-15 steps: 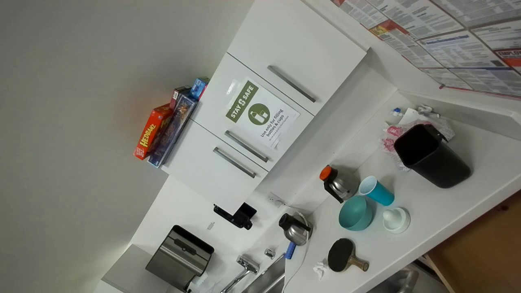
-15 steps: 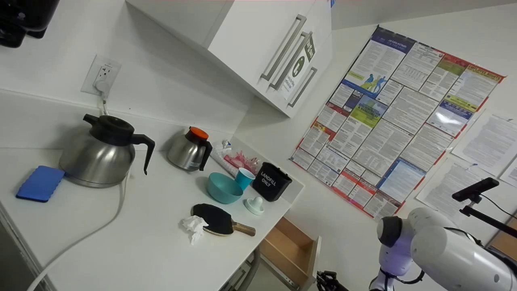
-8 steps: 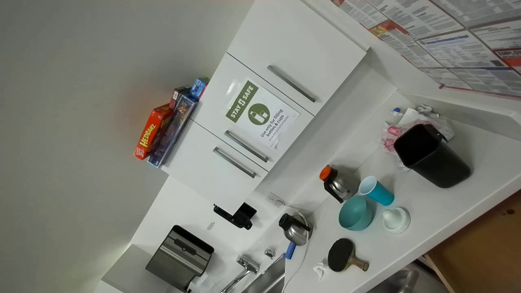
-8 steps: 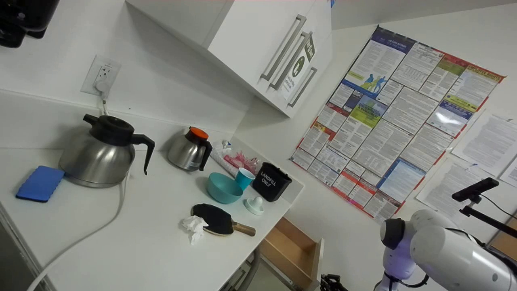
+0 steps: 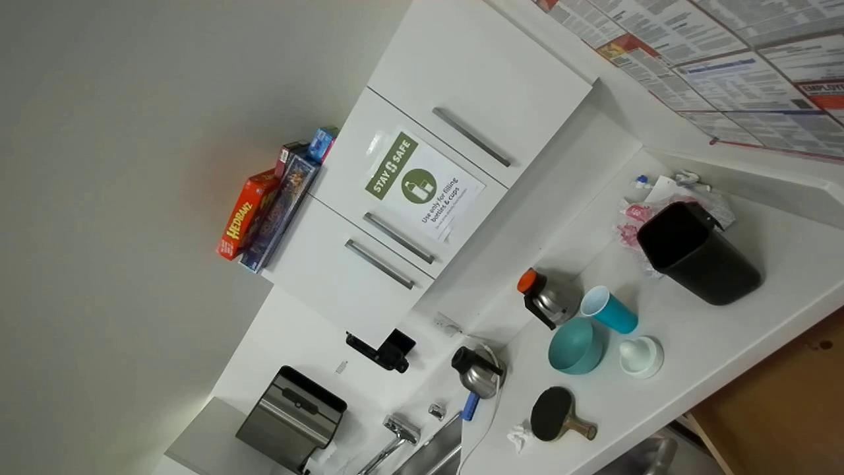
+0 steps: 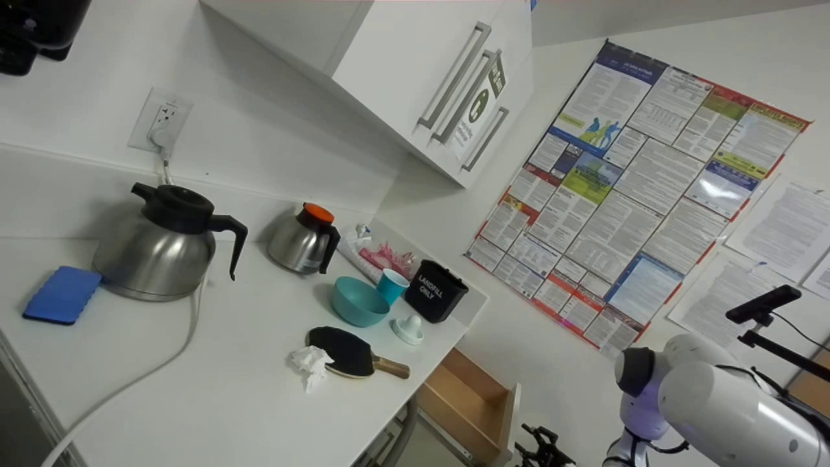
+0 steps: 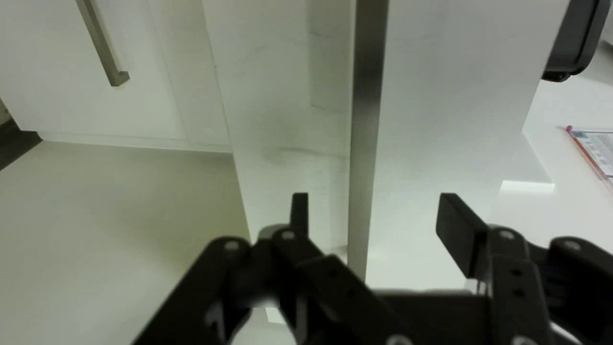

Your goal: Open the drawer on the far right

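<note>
One white drawer (image 6: 473, 403) is seen standing well out from under the tabletop (image 6: 240, 389), so its light brown wooden inside (image 6: 457, 405) is shown. By this, the task looks only partly done. The claw (image 7: 373, 215) is seen just outside the drawer, with its fingers (image 7: 459, 235) spread wide and nothing pinched. In the wrist view, the drawer's slim grey handle (image 7: 366, 134) is lined up between them; whether it is touched cannot be told. The wide gap is likely needed so that the handle can be let go without a bump. If the claw were swung sideways now, the drawer could be knocked. Higher up than the drawer, a black bin (image 6: 436, 291) and a dark paddle (image 6: 347, 353) are set on the tabletop, so the drawer's way out is not blocked by them.
</note>
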`<state>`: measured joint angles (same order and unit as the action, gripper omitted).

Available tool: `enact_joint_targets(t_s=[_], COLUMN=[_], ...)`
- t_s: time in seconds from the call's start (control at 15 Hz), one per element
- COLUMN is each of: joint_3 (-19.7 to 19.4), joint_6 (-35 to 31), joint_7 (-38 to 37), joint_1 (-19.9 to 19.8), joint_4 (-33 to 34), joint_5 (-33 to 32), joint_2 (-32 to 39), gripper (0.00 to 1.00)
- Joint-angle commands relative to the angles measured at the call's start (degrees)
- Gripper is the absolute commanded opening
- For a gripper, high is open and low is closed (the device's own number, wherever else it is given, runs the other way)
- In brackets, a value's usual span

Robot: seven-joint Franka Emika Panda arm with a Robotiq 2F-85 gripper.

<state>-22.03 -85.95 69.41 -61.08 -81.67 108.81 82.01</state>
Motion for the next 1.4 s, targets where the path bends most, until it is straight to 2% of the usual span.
enact_joint_targets(t_s=[0.0,0.33,0.67,1.07,1.33], joint_3=[-0.6,-4.0,-8.5,-13.3,-14.1], joint_6=[-1.7,-5.9,-12.9,-30.1,-42.3], joint_7=[-1.0,1.3,1.5,-0.9,-2.2], joint_1=[1.4,6.3,13.3,25.4,32.1], joint_4=[-5.6,-18.1,-30.8,-46.2,-52.8], joint_5=[-4.4,-12.8,-20.6,-28.2,-31.6], joint_2=[-6.0,-16.7,-29.7,-46.7,-55.9], gripper=[0.99,1.0,1.0,1.0,1.0])
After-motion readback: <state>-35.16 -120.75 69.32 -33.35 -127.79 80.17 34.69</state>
